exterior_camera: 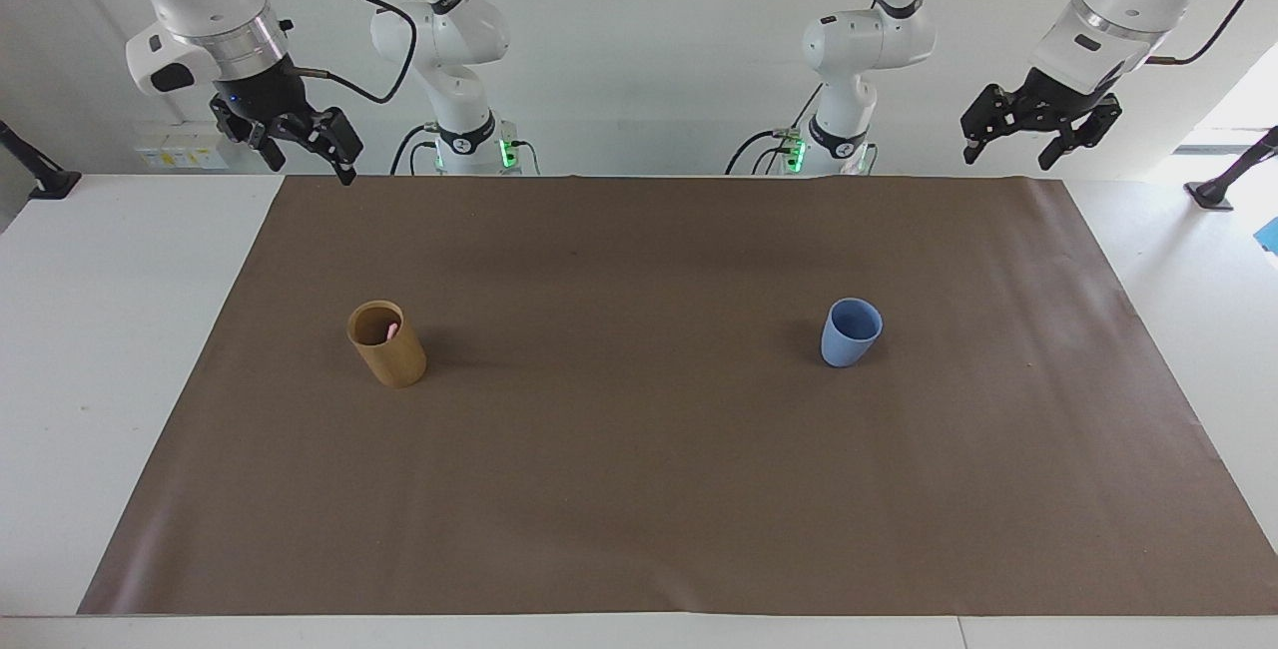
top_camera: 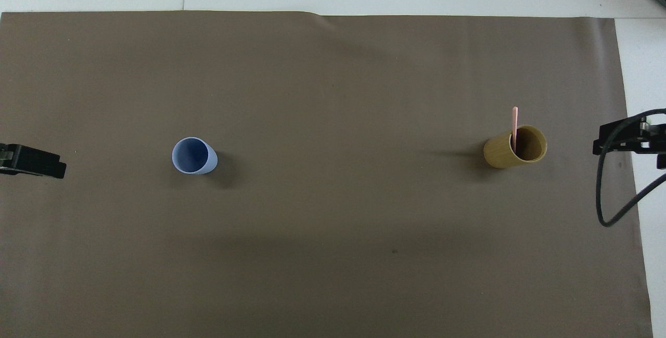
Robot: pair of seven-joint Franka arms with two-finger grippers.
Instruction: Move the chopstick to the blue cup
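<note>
Chopstick (top_camera: 514, 126) shaft visible overhead only

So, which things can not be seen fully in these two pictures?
- Thin pale pink chopstick: lower part hidden inside the tan wooden cylinder, both views.
- Small light-blue cup: its bottom inside is not visible, facing view.
- Left end effector: cut by the overhead view's edge.

High facing camera and steep overhead camera, sharing the brown mat (exterior_camera: 639, 449).
</note>
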